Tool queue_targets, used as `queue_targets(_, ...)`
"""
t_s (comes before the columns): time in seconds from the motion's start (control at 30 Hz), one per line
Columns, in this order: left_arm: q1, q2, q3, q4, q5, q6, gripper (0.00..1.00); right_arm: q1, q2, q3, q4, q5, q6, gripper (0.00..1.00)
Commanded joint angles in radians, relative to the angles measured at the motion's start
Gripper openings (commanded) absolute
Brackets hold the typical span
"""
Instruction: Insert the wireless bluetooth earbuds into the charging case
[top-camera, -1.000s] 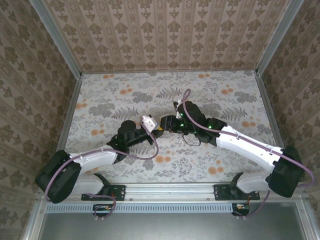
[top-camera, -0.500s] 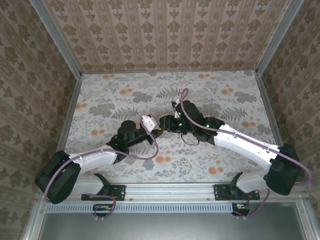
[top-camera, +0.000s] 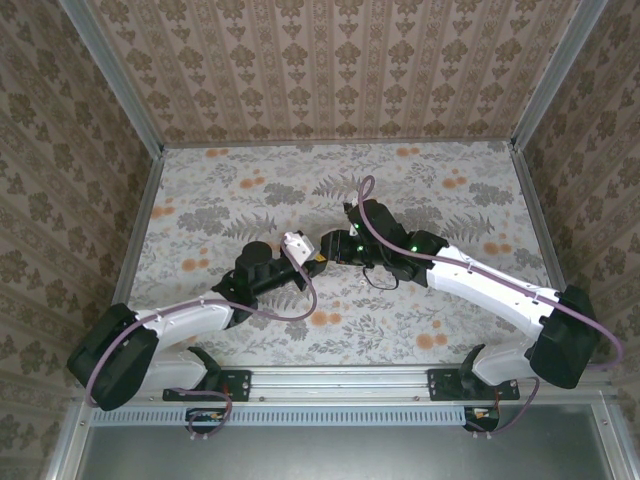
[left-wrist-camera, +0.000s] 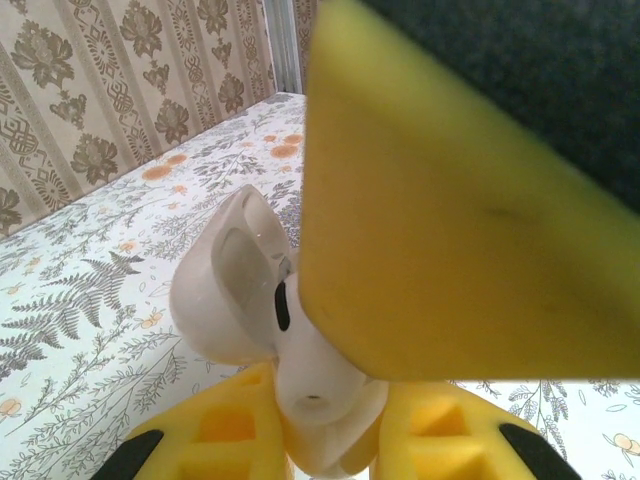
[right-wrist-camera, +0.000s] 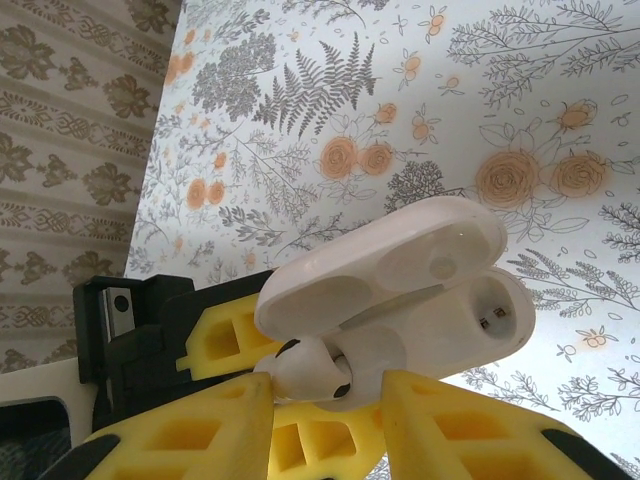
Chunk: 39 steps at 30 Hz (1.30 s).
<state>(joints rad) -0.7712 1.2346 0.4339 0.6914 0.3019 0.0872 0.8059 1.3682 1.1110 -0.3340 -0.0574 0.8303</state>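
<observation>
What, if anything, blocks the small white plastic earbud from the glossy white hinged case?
Probably nothing, so yes: the left gripper holds the open case, earbud at its mouth.

The charging case (right-wrist-camera: 395, 265) is boxed in on two sides. The left gripper (left-wrist-camera: 325, 440) clamps it from the left, and the right gripper (right-wrist-camera: 325, 398), part open beside an earbud (right-wrist-camera: 308, 372), crowds its open mouth from the right. Beyond the case the table (top-camera: 230, 190) lies bare up to the far wall (top-camera: 330, 70). On the near side of the case, both arms cross the way.
</observation>
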Motion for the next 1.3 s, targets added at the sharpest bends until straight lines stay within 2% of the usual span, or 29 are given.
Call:
queue_targets(0.0, -0.005, -0.022, 0.009, 0.027, 0.013, 0.022, 0.15, 0.005, -0.009, 0.027, -0.044, 0.036, -0.023, 0.34)
queue_targets(0.27, -0.006, -0.021, 0.011, 0.026, 0.011, 0.017, 0.15, 0.005, -0.036, 0.008, -0.004, 0.014, -0.037, 0.35)
queue_targets(0.5, -0.007, -0.013, 0.011, 0.016, -0.024, -0.017, 0.15, -0.011, -0.108, -0.038, 0.008, -0.019, -0.005, 0.48)
queue_targets(0.73, -0.009, -0.009, 0.008, 0.026, -0.014, -0.022, 0.15, -0.033, -0.059, -0.004, -0.047, -0.087, 0.047, 0.62)
queue_targets(1.07, -0.013, -0.017, 0.008, 0.012, -0.020, -0.020, 0.15, -0.021, -0.016, 0.033, -0.085, -0.076, 0.059, 0.60)
queue_targets(1.27, -0.016, -0.018, 0.009, 0.018, -0.011, -0.019, 0.15, -0.021, 0.012, 0.043, -0.077, -0.067, 0.062, 0.65)
